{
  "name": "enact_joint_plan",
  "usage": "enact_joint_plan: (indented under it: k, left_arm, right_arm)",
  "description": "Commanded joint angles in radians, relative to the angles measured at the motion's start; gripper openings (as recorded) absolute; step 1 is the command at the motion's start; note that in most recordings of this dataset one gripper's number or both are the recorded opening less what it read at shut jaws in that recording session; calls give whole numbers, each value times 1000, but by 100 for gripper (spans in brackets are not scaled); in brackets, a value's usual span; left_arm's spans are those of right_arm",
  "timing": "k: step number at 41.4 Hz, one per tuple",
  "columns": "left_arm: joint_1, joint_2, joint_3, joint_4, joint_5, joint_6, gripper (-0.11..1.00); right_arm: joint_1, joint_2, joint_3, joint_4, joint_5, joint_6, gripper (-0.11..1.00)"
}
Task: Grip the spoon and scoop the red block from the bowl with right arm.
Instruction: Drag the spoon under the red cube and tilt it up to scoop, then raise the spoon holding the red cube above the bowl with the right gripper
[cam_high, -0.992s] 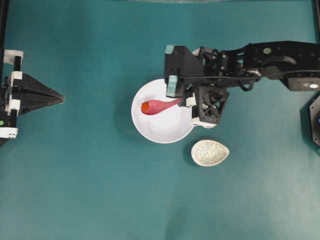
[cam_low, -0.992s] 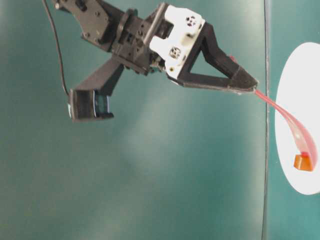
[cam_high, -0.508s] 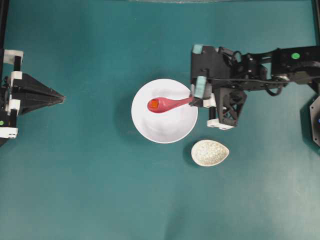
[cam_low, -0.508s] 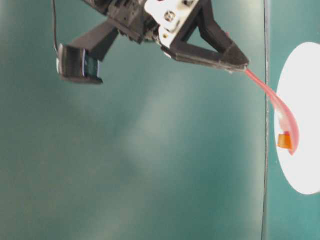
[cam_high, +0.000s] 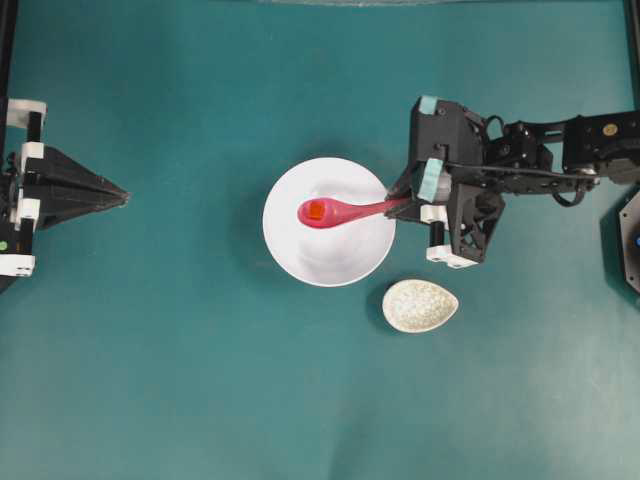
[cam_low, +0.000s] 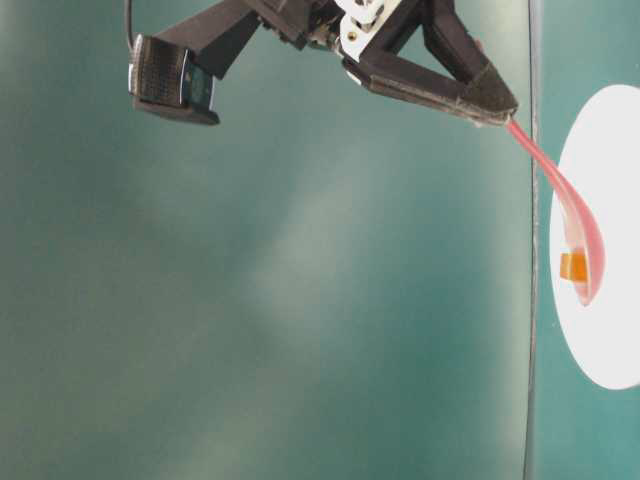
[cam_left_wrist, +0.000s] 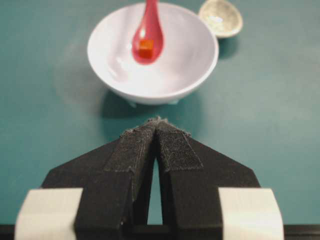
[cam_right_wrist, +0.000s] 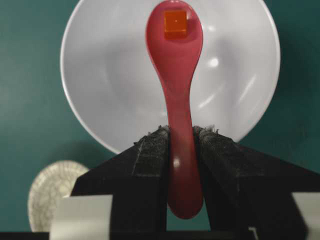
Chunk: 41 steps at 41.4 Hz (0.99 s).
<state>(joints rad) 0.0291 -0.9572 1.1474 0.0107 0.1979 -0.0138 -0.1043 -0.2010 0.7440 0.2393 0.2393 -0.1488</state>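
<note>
Spoon (cam_right_wrist: 176, 95) handle is pinched by the right gripper (cam_right_wrist: 181, 137); the red block (cam_right_wrist: 175, 24) is carried in its scoop above the bowl (cam_high: 290, 250). Left gripper (cam_left_wrist: 157, 125), pressed together, is parked at the table's left edge.

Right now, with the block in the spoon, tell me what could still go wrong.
1. The block sits loose near the front of the scoop; a forward tilt of the spoon could probably tip it back into the bowl.
2. The right pincer grips the handle only around its middle, so the spoon might pivot or slip between the pads.
3. The dish lies beside the bowl; a low swing that way could clip it.
</note>
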Motion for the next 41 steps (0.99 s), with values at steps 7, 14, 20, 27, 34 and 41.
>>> enact_joint_plan:
  k: [7,14,20,27,34,41]
  left_arm:
    - [3,2,-25,3,-5,-2,0]
    - [3,0,-25,3,-5,0,0]
    - [3,0,-25,3,-5,0,0]
    - [3,0,-25,3,-5,5,0]
    - [3,0,-25,3,-3,5,0]
    - [3,0,-25,3,-2,8,0]
  right_arm:
    - [12,-25,41,48,-132,5,25]
    - [15,-25,77,78,-158,18,25]
    - [17,-25,84,77,-161,40,25]
    - [17,-25,92,77,-176,46,25]
    - [17,-26,84,77,-176,46,25]
    - [17,-57,77,75,-178,46,25]
